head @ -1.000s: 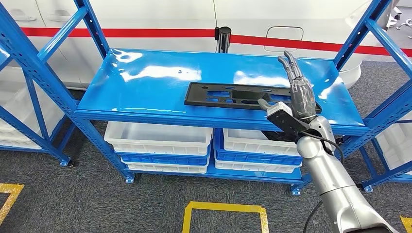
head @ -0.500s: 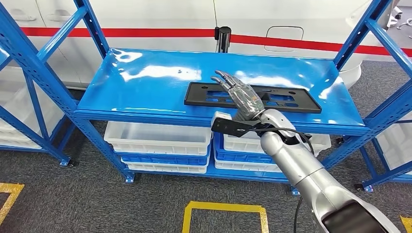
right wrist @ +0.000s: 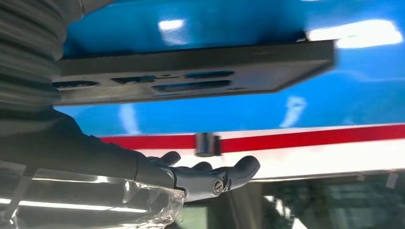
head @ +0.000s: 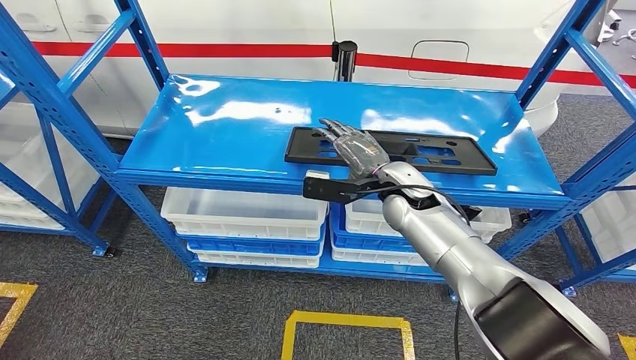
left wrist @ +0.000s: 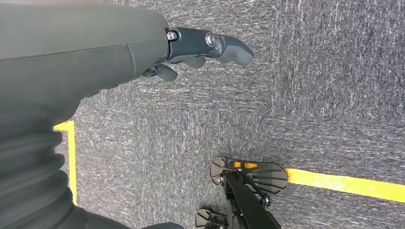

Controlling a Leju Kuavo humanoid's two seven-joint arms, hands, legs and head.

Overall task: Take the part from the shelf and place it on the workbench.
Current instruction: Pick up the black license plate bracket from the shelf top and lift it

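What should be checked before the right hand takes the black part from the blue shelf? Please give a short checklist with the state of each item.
1. The black part lies flat on the blue shelf: ok.
2. The right hand is over the part's left half: ok.
3. The right hand has a grip on the part: not ok, fingers spread, nothing held.
4. Fingers touch the part: cannot tell.
5. The left hand is free: ok, it holds nothing, above the carpet.

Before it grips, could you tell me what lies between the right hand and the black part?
Nothing: in the right wrist view, only open air separates the right hand from the black part.
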